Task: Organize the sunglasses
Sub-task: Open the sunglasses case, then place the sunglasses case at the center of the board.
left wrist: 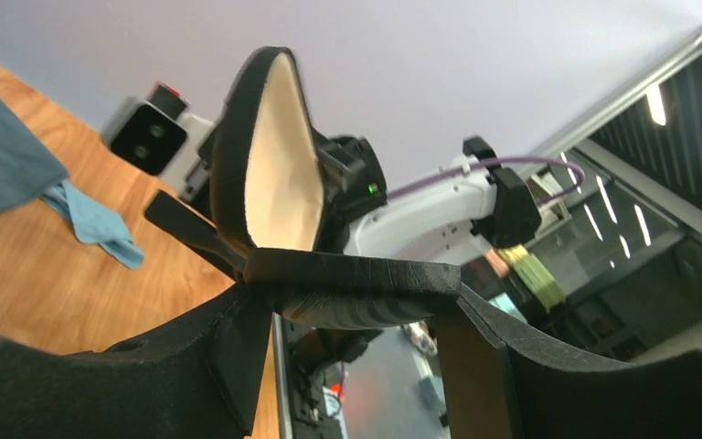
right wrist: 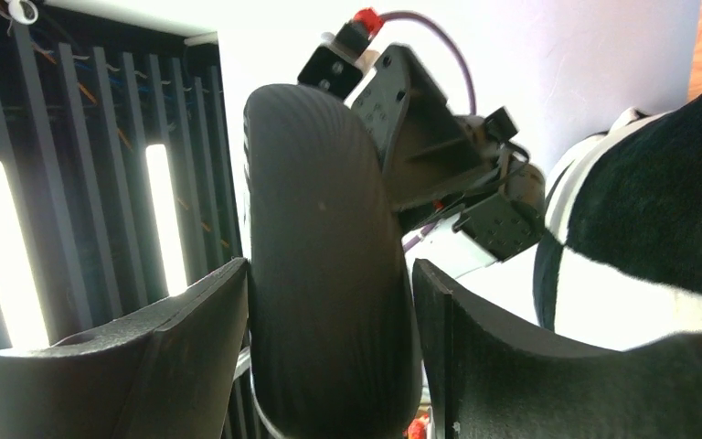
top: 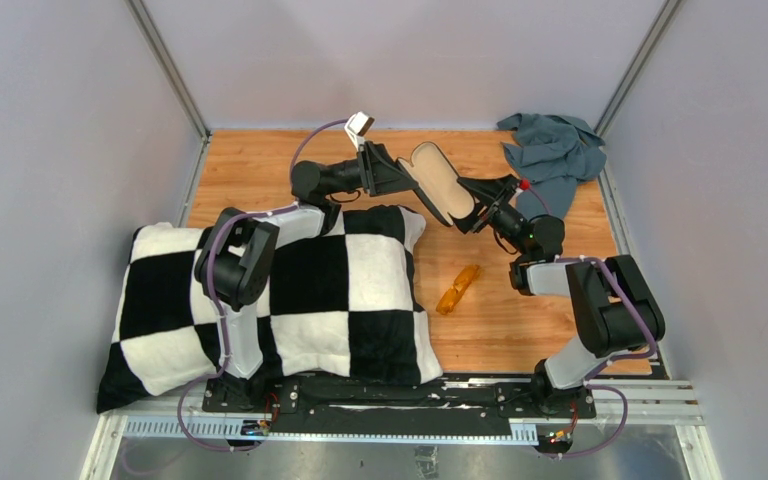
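Gripping the open case (top: 438, 180) from both sides, left claw (top: 407, 180) and right claw (top: 470, 205) clamped onto its halves. Hold it wide and level before fetching the sunglasses (top: 458, 288) — lying loose on the surface (top: 260, 170), well apart.

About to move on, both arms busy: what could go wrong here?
Both the left pincer and right pincer hold the open case in the air; uneven pulling might strain its hinge or drop it. The sunglasses lie on the table; freeing one pincer may let the case tip.
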Robot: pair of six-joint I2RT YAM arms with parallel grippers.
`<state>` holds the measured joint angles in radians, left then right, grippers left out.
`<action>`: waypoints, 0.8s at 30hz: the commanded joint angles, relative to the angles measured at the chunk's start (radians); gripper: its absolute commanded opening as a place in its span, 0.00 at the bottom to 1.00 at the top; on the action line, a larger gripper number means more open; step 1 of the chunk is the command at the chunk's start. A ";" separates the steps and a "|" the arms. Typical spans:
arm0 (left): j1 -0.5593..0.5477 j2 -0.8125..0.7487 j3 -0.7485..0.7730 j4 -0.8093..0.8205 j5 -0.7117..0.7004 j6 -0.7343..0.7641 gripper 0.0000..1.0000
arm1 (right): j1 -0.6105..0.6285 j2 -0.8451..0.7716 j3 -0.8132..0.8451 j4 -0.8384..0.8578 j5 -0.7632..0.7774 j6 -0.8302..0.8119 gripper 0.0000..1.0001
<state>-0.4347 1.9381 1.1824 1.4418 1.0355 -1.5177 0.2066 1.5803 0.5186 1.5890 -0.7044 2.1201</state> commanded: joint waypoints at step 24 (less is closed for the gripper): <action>-0.015 0.037 -0.001 0.107 0.069 -0.108 0.00 | -0.240 -0.362 0.052 -0.743 -0.226 -0.608 1.00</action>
<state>-0.4538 1.9564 1.1828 1.4834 1.0824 -1.6058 0.0284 1.3487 0.5171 1.2961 -0.8253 1.8679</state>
